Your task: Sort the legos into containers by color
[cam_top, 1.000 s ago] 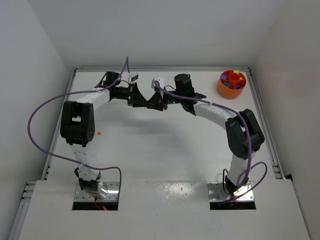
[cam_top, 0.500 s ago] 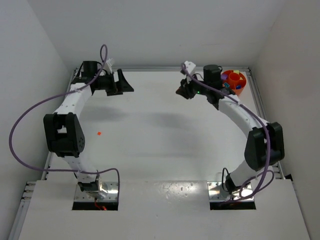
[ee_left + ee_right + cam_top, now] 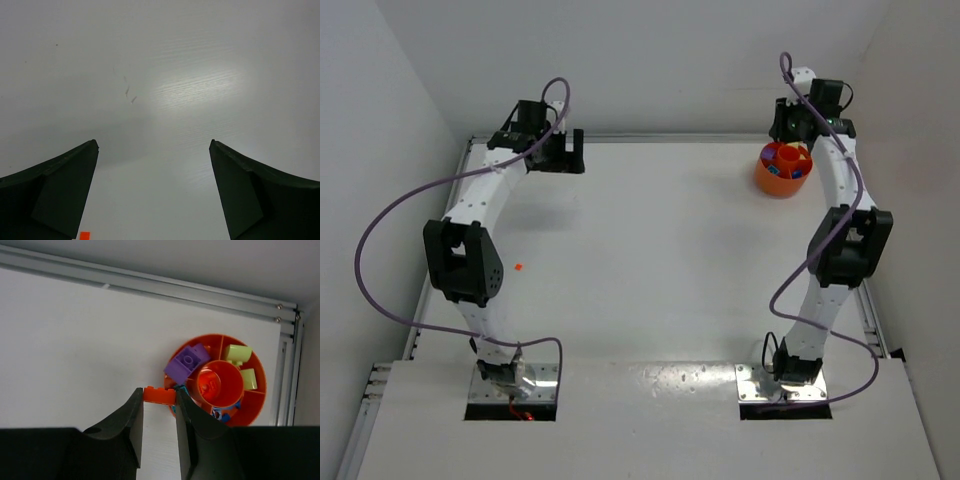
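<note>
Orange lego (image 3: 160, 395) pinched between right fingers (image 3: 125, 425), held above worktop (image 3: 75, 340) at edge of orange container (image 3: 261, 390). Shift over centre cup (image 3: 215, 382) holding orange pieces, lower, then release gently. Left fingers (image 3: 60, 195) spread wide over worktop; stray orange lego (image 3: 84, 235) near them.

I've got white arm links (image 3: 480, 195) on both sides, chunky black joints (image 3: 462, 262), looping purple cables (image 3: 358, 265), dark wedge-shaped fingers (image 3: 50, 195).
</note>
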